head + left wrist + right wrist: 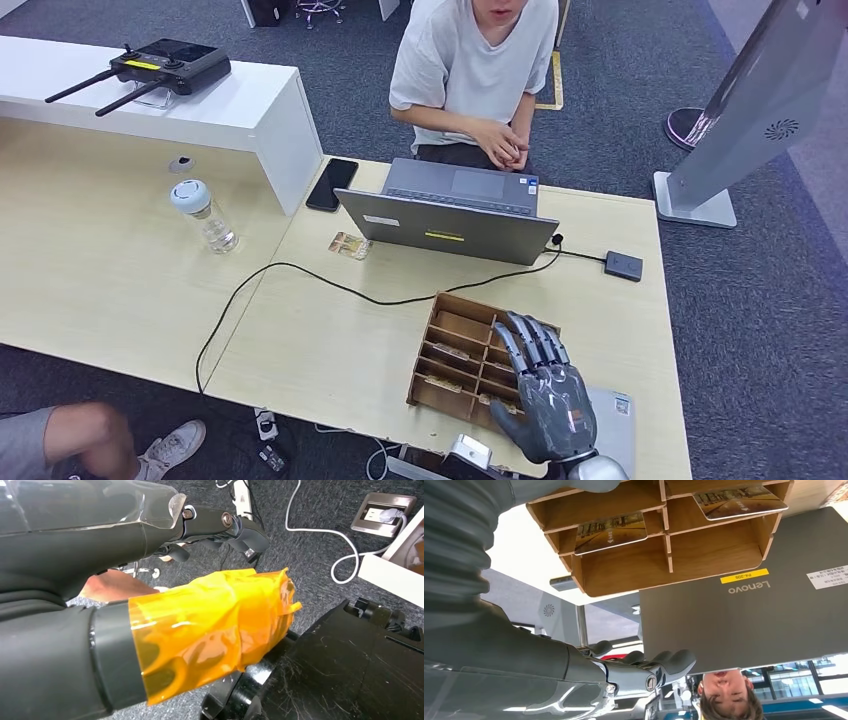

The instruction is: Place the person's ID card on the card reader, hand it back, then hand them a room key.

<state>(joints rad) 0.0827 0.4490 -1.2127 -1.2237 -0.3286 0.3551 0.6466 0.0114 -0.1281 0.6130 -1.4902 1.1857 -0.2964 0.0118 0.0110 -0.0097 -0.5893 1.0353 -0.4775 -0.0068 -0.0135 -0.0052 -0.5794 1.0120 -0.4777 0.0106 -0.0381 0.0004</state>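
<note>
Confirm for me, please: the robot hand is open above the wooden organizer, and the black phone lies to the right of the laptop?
Not quite. The right robot hand is open above the wooden organizer, but the head view shows the black phone lying to the left of the laptop, beside the white counter.

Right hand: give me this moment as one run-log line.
right hand: open, empty, above wooden card tray | room key cards: in tray slots | card: on table beside laptop | person: seated opposite, hands clasped
</note>
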